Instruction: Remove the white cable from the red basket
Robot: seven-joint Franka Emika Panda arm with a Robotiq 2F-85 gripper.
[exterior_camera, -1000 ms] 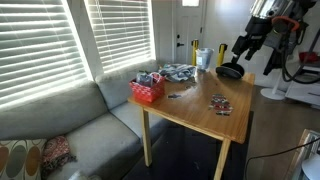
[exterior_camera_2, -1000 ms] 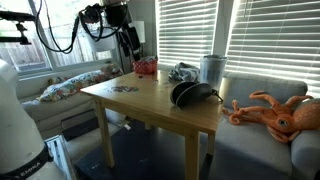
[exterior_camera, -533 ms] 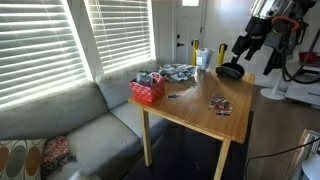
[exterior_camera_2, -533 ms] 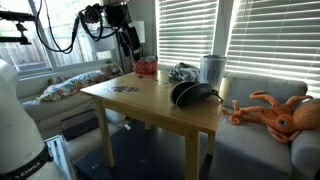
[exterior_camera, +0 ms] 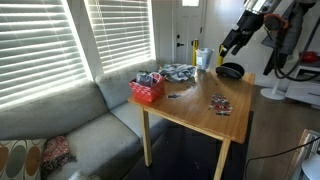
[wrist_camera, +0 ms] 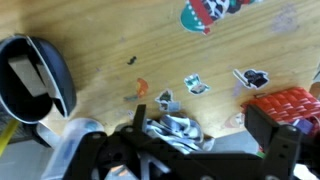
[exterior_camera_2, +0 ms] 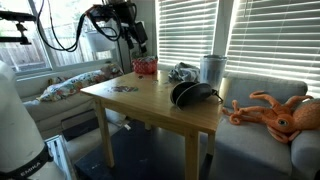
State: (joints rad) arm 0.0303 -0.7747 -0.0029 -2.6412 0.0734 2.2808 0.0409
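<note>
The red basket (exterior_camera: 147, 91) stands at the table corner near the sofa, and shows in both exterior views (exterior_camera_2: 146, 67). In the wrist view only its corner (wrist_camera: 290, 103) shows at the right edge. A pale bundle (exterior_camera: 149, 80) lies in it, which looks like the white cable; it is too small to make out clearly. My gripper (exterior_camera: 228, 43) hangs high above the table's far side, well away from the basket. In the wrist view its fingers (wrist_camera: 200, 140) are spread wide and empty, above the grey-and-white heap.
A grey-and-white patterned heap (exterior_camera: 178, 72) lies next to the basket. A black round bowl (exterior_camera: 230, 71) and a white cup (exterior_camera: 204, 58) stand at the table's far side. Small stickers (exterior_camera: 219, 103) lie on the wood. A sofa (exterior_camera: 70, 125) adjoins the table.
The arm has swung away from above the black bowl toward the blinds and the heap, rising slightly. Nothing on the table has moved.
</note>
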